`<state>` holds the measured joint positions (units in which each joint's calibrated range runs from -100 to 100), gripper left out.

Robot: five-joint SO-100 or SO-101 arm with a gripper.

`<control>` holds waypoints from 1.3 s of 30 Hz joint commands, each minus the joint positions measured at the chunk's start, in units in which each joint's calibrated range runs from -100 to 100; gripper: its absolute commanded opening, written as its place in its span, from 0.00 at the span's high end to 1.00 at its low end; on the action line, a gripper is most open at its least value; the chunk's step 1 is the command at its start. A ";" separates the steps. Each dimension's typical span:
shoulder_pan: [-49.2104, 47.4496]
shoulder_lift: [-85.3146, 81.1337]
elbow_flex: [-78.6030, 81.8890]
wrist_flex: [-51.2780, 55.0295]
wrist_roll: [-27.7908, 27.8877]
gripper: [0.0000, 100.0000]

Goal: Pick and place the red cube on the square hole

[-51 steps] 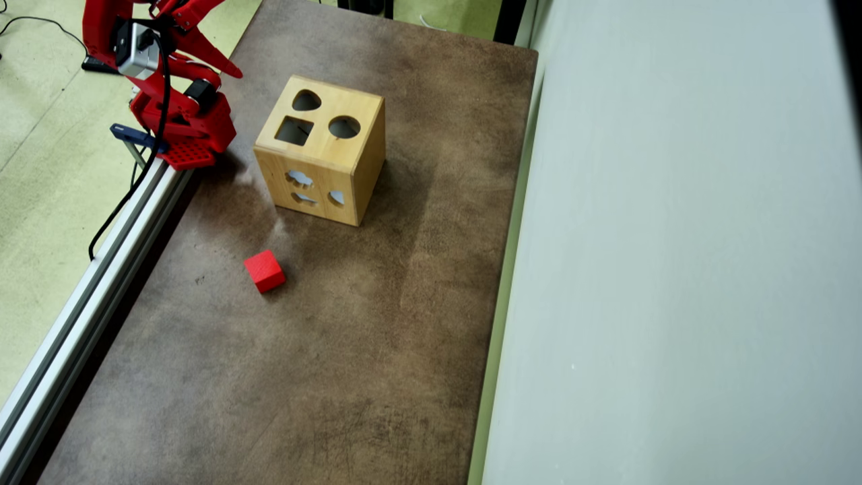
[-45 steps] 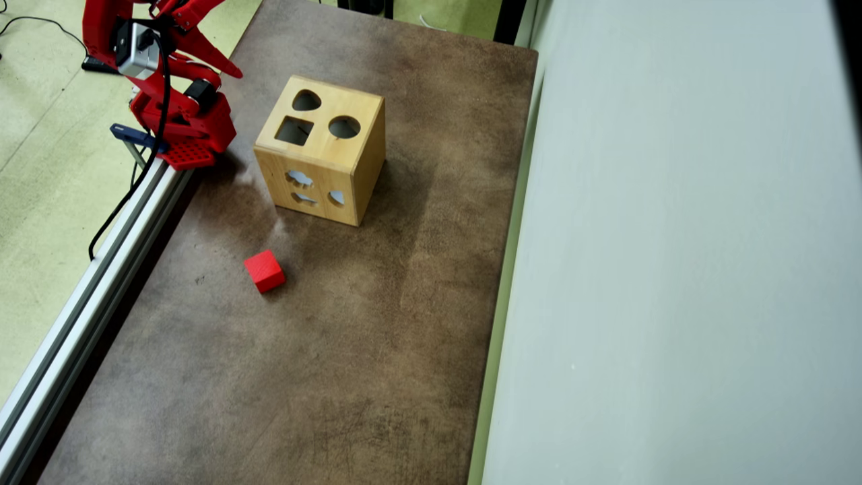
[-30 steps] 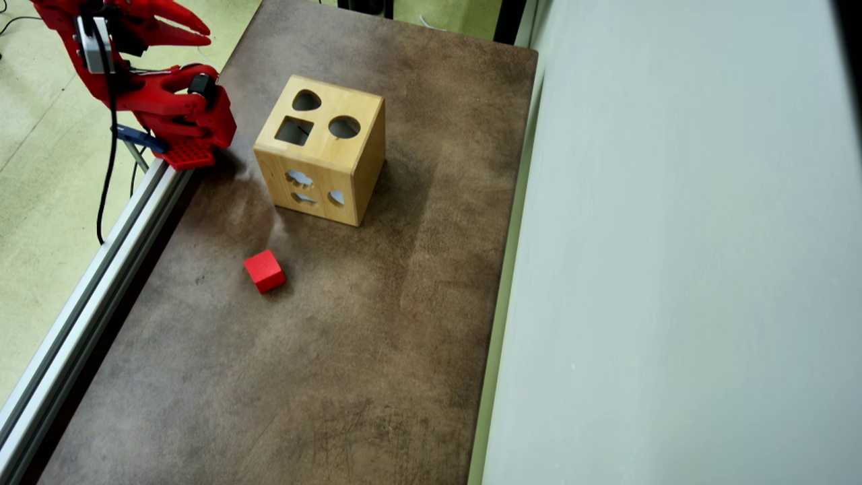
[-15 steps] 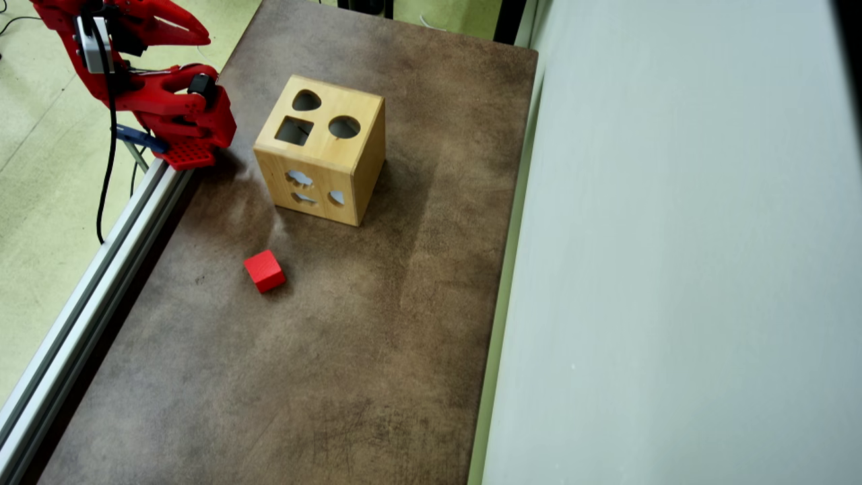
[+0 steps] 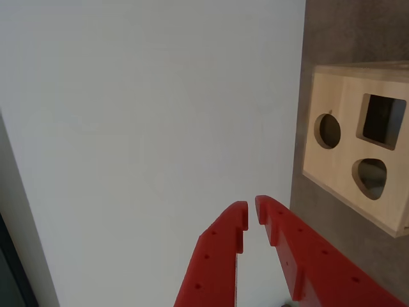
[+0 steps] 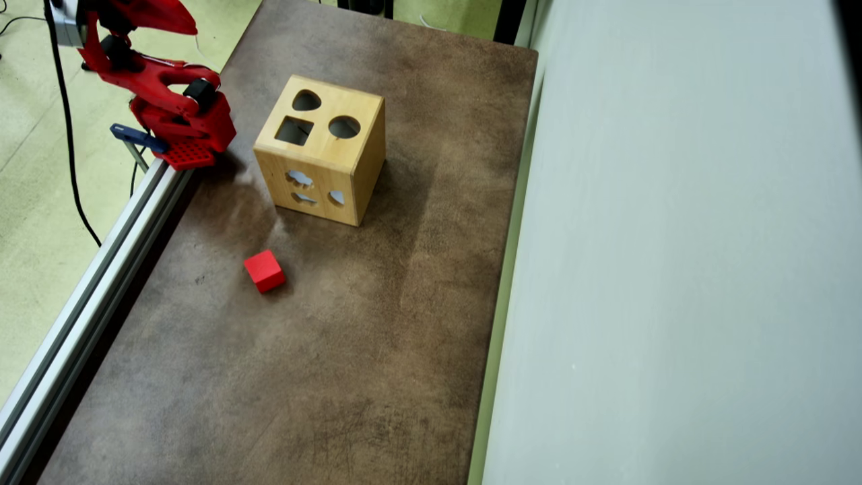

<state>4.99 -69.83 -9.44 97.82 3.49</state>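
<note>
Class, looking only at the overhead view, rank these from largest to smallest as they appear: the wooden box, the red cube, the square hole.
1. wooden box
2. red cube
3. square hole

The cube and the hole look nearly alike, so that order is unsure.

This looks like a lab or workshop bench set up for robot trials. In the overhead view a worn brown table top (image 6: pixel 377 323) is edged by an aluminium extrusion rail (image 6: pixel 87 289), to which the red arm's base (image 6: pixel 185 135) is clamped, with black cables (image 6: pixel 67 135) trailing over a pale green floor (image 6: pixel 34 202). A plain grey-white partition (image 6: pixel 673 269) closes off one side.
</note>
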 commanded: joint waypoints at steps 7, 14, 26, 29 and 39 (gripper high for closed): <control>12.32 14.59 -10.60 -0.23 0.68 0.97; 18.63 24.18 -10.78 -0.15 8.99 0.97; 26.58 38.45 -11.32 -0.39 19.24 0.97; 28.07 40.06 -11.41 -0.47 20.90 0.97; 31.41 48.56 -10.78 -0.47 20.61 0.97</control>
<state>35.25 -24.24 -18.83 97.66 24.30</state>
